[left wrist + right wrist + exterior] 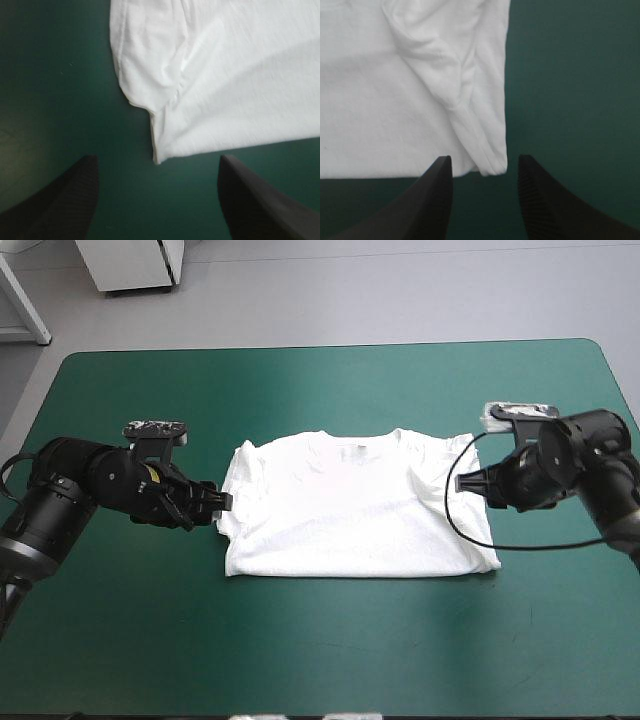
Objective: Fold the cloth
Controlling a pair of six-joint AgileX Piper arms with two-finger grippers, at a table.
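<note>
White T-shirt [355, 505]: lay flat at table [320, 660] centre, long axis arm to arm. Left gripper [157, 159]: parted wide, held nothing, corner just ahead. Right gripper [485, 159]: parted less, held nothing, opposite corner at fingertips.

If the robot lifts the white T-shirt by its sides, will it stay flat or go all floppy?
Probably floppy: the T-shirt lies flat but shows soft wrinkles, so it would likely sag between the left gripper and right gripper. It looks thin, so probably light. Pushed, it might bunch up rather than slide.
</note>
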